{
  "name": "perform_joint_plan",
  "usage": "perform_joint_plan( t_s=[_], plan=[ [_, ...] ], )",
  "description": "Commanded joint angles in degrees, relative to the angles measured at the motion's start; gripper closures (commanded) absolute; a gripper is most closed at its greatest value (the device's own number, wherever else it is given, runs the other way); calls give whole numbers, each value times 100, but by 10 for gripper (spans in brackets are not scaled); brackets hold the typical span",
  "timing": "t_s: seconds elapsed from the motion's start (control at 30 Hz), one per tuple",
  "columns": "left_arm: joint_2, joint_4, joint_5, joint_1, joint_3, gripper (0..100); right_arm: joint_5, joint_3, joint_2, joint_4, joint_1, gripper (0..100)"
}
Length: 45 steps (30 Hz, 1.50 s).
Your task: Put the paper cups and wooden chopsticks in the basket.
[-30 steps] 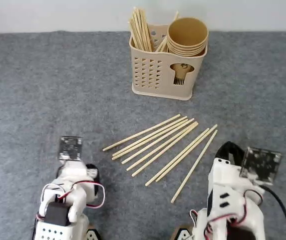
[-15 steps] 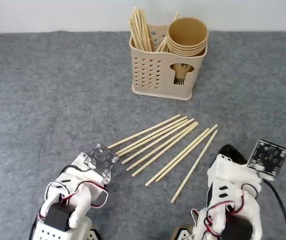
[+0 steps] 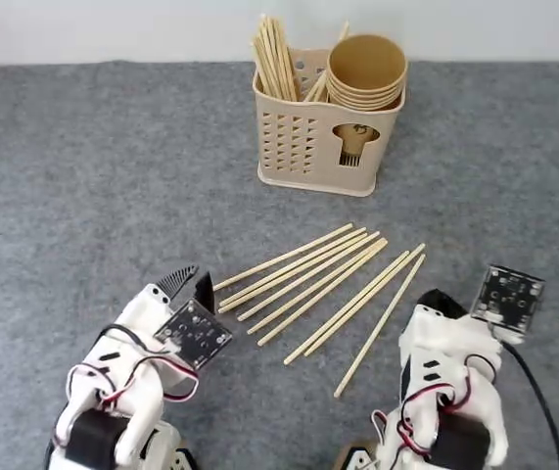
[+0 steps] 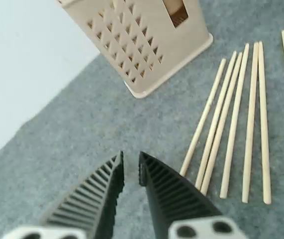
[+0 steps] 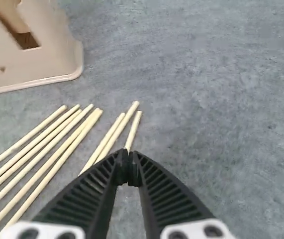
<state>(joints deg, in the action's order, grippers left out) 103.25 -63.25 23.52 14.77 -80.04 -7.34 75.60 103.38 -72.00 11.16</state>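
The left gripper (image 3: 191,286) sits in the lower left of the high view, its two black ribbed fingers (image 4: 164,191) slightly apart with nothing between them. Its tips hang just beside the near ends of the loose wooden chopsticks (image 3: 295,271), without touching them as far as can be seen. In the left wrist view, the gripper (image 4: 130,159) points over grey carpet, with the chopsticks (image 4: 235,124) lying side by side close to one finger.

The right gripper (image 5: 127,168) has its fingers pressed together at the tips and holds nothing. The right wrist view shows it just short of the ends of two chopsticks (image 5: 109,137). In the high view the right arm (image 3: 450,382) stands in the lower right of the frame, beside the outermost sticks.

The loose chopsticks lie flat in the middle of the frame as a slanted fan, running from lower left to upper right on the grey carpet (image 3: 83,176).

The beige perforated basket (image 3: 308,147) stands upright at top centre, well apart from both grippers. A stack of paper cups (image 3: 367,64) fills its right compartment, and a bundle of chopsticks in the basket (image 3: 274,59) stands in its left one.
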Motion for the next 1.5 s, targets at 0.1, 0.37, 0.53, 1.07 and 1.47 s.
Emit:
perform_joint_plan(
  t_s=[0.1, 0.37, 0.53, 1.07, 1.47],
  plan=[
    [-668, -185, 105, 26, 1033, 934, 79, 220, 57, 251, -207, 990],
    [-3684, 70, 369, 44, 2738, 931, 70, 220, 57, 242, -207, 990],
    [-6075, 334, 712, 44, 3723, 930, 70, 220, 57, 251, -207, 990],
    [-11534, 554, 756, 422, 6668, 823, 70, 229, 57, 277, -207, 990],
    [-12633, 554, 738, 853, 7820, 823, 88, 387, 57, 409, -409, 990]
  ],
)
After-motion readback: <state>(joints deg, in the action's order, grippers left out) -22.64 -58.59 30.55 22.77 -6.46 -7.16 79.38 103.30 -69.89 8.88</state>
